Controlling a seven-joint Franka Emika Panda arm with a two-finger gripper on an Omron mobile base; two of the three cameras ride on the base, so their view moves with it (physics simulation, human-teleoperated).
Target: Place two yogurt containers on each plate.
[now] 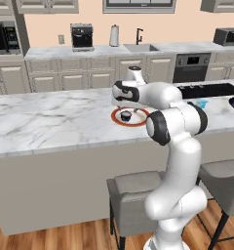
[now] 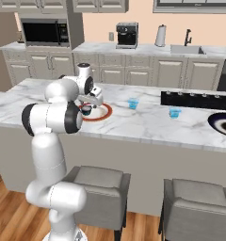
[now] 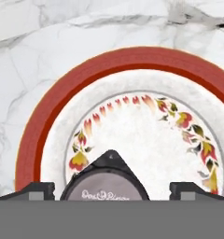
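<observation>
I see my tool (image 3: 112,189) released, fingertips wide either side of the dark yogurt cup (image 3: 106,182), which sits on the red-rimmed plate (image 3: 62,93) near its centre on the tabletop (image 1: 50,117).

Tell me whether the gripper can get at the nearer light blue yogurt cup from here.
Probably yes: the gripper is open above the red-rimmed plate, and only bare marble counter separates it from that light blue cup.

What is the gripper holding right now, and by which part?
Nothing. The gripper is open, fingertips standing clear either side of the dark yogurt cup, which sits on the red-rimmed plate.
</observation>
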